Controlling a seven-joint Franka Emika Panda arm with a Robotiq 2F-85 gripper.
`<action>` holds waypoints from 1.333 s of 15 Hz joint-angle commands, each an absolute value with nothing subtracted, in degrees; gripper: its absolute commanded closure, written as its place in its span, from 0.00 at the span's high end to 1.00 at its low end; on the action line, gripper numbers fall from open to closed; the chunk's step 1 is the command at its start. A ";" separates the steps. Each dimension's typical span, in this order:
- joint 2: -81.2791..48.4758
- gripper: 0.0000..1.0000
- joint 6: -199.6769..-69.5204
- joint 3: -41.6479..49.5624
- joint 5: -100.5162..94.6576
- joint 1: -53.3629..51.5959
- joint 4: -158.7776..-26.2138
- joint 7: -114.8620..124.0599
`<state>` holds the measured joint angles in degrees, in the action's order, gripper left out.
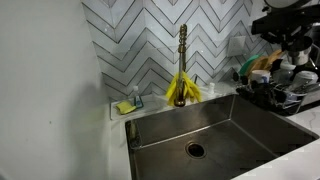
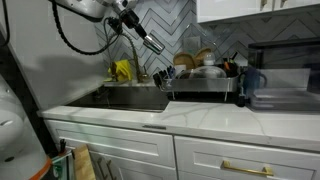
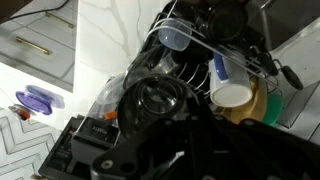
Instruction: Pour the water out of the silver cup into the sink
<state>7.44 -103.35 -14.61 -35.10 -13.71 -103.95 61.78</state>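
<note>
The sink [image 1: 235, 125] is a deep steel basin with a round drain [image 1: 195, 150]; it also shows in an exterior view [image 2: 130, 97]. I can make out a silver cup in my gripper. My gripper [image 2: 150, 42] hangs in the air above the sink's end next to the black dish rack [image 2: 200, 88]. In an exterior view it is a dark mass [image 1: 290, 25] over the rack [image 1: 280, 95]. In the wrist view the gripper [image 3: 190, 150] is a dark blur over the rack; its jaws do not show clearly.
A faucet [image 1: 183, 45] with yellow gloves [image 1: 182, 90] stands behind the sink, a sponge [image 1: 125, 106] at its corner. The rack holds a white cup [image 3: 232, 95], a clear cup [image 3: 175, 38] and a dark lidded pot [image 3: 155, 100]. A black appliance [image 2: 290, 70] stands beyond.
</note>
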 commanded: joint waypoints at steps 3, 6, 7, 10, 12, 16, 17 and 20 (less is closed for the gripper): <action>12.22 0.04 -107.81 -14.50 -32.00 -11.29 -110.93 60.42; 13.74 0.01 -108.86 -15.09 -32.65 -11.41 -112.19 59.04; 13.76 0.01 -109.91 -14.80 -31.92 -11.45 -112.33 57.79; 15.55 0.01 -113.40 -12.09 -24.08 -10.76 -115.78 54.34; 17.06 0.01 -114.37 -10.56 -18.67 -10.00 -118.43 51.56; 20.67 0.01 -117.29 -7.51 -12.45 -7.41 -125.86 45.33; 21.33 0.01 -118.06 -6.75 -11.24 -6.65 -127.82 43.92; 23.08 0.01 -122.60 -4.71 -8.57 -4.49 -133.37 38.66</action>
<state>19.01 -117.64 -6.11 -12.04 -6.43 -126.29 43.64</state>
